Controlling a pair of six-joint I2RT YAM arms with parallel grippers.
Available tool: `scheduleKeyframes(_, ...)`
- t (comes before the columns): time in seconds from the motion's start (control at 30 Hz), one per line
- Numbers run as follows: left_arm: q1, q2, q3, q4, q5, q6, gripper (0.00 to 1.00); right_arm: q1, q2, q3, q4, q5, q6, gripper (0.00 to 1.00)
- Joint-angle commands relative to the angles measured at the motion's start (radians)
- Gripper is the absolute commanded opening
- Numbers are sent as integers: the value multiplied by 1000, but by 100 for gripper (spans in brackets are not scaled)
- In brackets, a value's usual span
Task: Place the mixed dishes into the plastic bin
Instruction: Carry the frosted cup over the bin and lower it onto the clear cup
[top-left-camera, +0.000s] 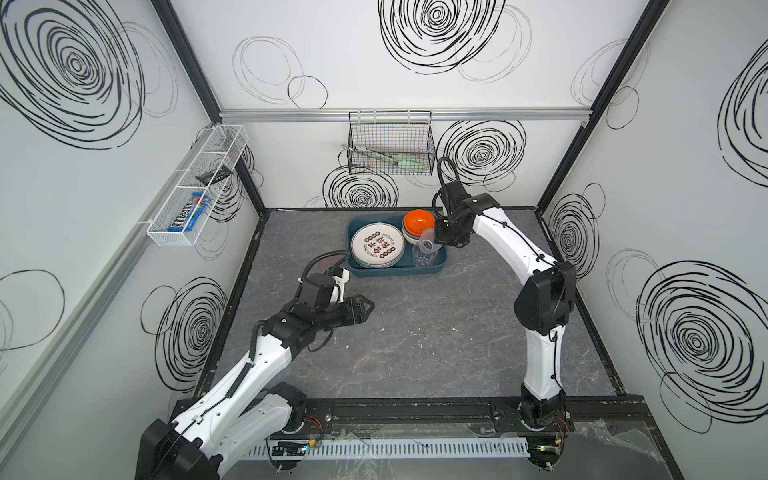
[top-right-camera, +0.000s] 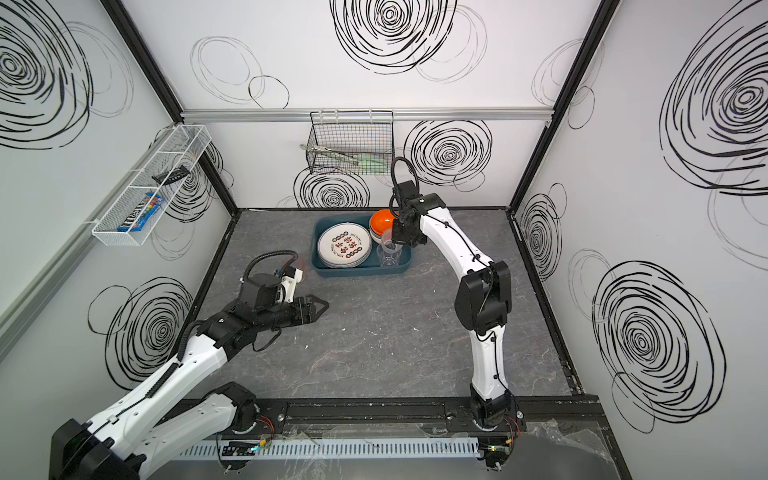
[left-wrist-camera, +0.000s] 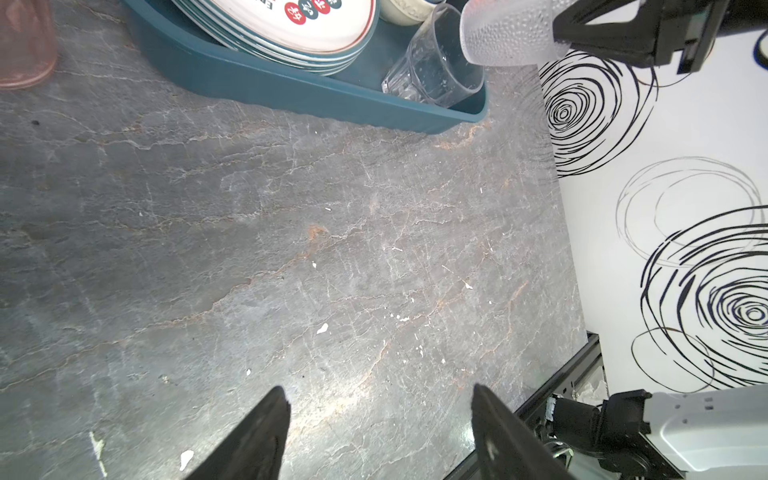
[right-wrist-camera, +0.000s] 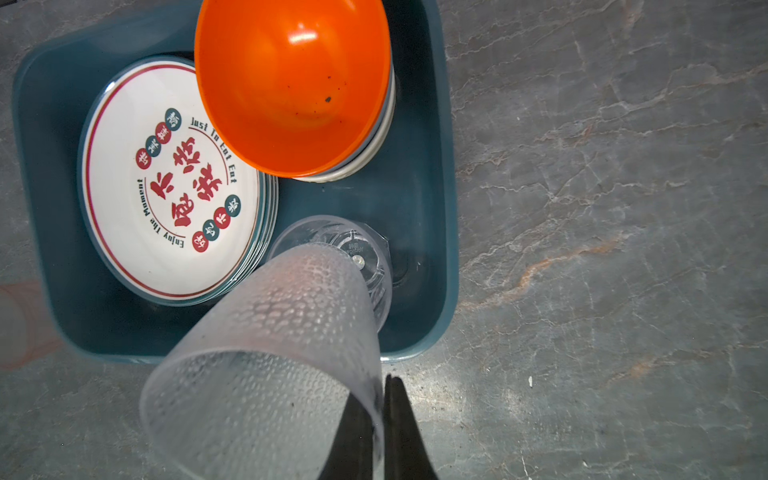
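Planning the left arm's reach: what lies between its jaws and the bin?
Only bare table, in the left wrist view, from the left gripper to the bin. The pink tumbler stands aside.

Dark marbled table (top-right-camera: 374, 340), walls with black scribbled rings. Teal bin (top-right-camera: 357, 272) near the back edge, a little right of centre.

In the bin: stack of white plates (top-right-camera: 344, 245) with red characters fills the left half. Nested bowls (top-right-camera: 381, 220) in the back right corner, the top one orange. A clear tumbler (top-right-camera: 389, 262) stands upright at the front right.

Right gripper (top-right-camera: 395, 246) is over the bin's right end, closed on a frosted tumbler (top-right-camera: 387, 237) held just above the clear one.

Left gripper (top-right-camera: 321, 306) is well above bare table, well apart from the bin and holding nothing.

Black wire basket (top-right-camera: 351, 143) hangs on the back wall. White mesh shelf (top-right-camera: 151, 187) hangs on the left wall.
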Motion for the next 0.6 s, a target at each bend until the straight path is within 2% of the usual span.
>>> scheduleKeyframes(0.0,10,-13,-16,18,5,-5,73,-4,20,47,-39,-8,-2,0)
scheduleKeyframes(0.57,20,-32,-42,16,-1,-14,73,0,93,26,-21,-22,-10,0)
